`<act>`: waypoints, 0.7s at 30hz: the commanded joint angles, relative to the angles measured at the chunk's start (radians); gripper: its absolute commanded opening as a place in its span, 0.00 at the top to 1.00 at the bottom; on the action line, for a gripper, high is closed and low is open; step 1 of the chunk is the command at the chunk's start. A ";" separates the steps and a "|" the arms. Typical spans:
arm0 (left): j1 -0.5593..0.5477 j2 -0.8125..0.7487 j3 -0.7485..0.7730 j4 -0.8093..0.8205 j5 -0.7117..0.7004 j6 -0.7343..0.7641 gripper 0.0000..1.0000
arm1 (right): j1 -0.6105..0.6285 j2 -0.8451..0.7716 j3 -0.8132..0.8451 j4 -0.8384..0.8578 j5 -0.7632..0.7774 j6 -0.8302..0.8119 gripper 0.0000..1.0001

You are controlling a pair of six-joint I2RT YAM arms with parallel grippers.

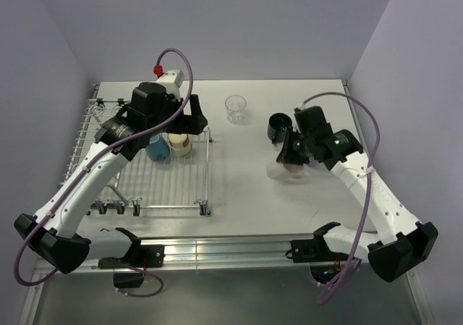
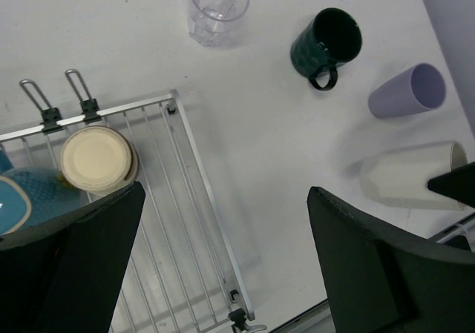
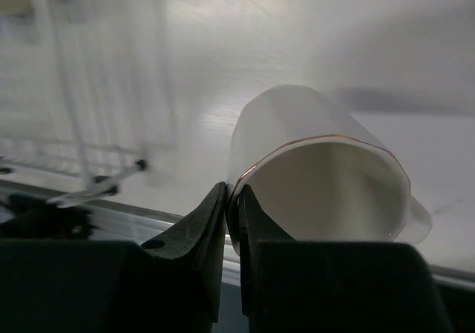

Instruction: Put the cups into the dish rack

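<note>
Over the dish rack (image 1: 210,169), on the left side of the top view, the left tool (image 2: 226,192) is hanging with its two fingers spread wide, and it is holding nothing. Two cups are sitting inside the rack near its far right corner: a light blue mug (image 1: 157,149) and a tan cup (image 1: 179,145), side by side. On the white table (image 1: 239,187), a clear glass (image 1: 235,108) is standing near the top middle of the view. A dark teal mug (image 1: 278,127) is sitting just to its right. In the left wrist view, a lavender cup (image 2: 408,90) is sitting on the table near the right edge. Right of the middle in the top view, the right tool (image 3: 231,203) is pinching the rim of the white mug (image 3: 319,177), with one finger inside and one outside. The mug is tipped on its side, outside the rack. I cannot tell if it is touching the table.
</note>
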 commanded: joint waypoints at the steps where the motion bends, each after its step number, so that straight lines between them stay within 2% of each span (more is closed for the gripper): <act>1: -0.005 -0.046 -0.011 0.103 0.100 -0.036 0.01 | 0.004 0.015 0.167 0.087 -0.138 -0.005 1.00; 4: -0.004 -0.052 -0.024 0.137 0.163 -0.052 0.01 | 0.004 0.037 0.235 0.118 -0.196 -0.002 1.00; 11: -0.004 -0.075 -0.119 0.338 0.323 -0.110 0.01 | -0.027 0.064 0.343 0.222 -0.380 0.055 1.00; 17: -0.004 -0.069 -0.234 0.548 0.441 -0.177 0.01 | -0.074 0.058 0.362 0.403 -0.590 0.159 1.00; 21: -0.004 -0.081 -0.305 0.772 0.565 -0.132 0.01 | -0.102 0.037 0.324 0.550 -0.719 0.295 1.00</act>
